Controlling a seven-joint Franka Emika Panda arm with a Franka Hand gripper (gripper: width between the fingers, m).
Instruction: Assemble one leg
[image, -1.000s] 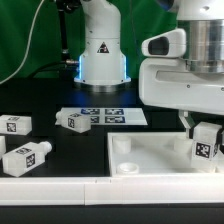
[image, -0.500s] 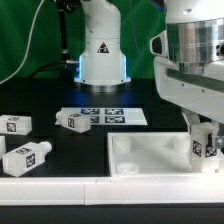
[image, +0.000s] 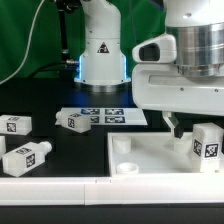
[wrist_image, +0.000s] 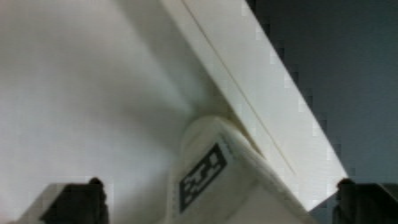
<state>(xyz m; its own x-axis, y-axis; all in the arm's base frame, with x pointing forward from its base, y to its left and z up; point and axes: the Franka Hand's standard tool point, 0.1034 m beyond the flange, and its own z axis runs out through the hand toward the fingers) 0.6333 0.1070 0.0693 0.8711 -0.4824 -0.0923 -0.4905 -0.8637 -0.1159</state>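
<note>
Letting go: the gripper (image: 183, 124) now hangs above the leg (image: 207, 142), where half a second back its fingers gripped that block. The wrist view shows both fingertips (wrist_image: 75, 197) spread wide with the leg seen between them, so the grasp is let go. Leg stands upright just below the hand, at the tabletop tray's (image: 150, 160) corner on the exterior view's right, apparently not yet fully seated. Four spare legs (image: 26, 156) lie well away. Judging: this leg is still being screwed in.
</note>
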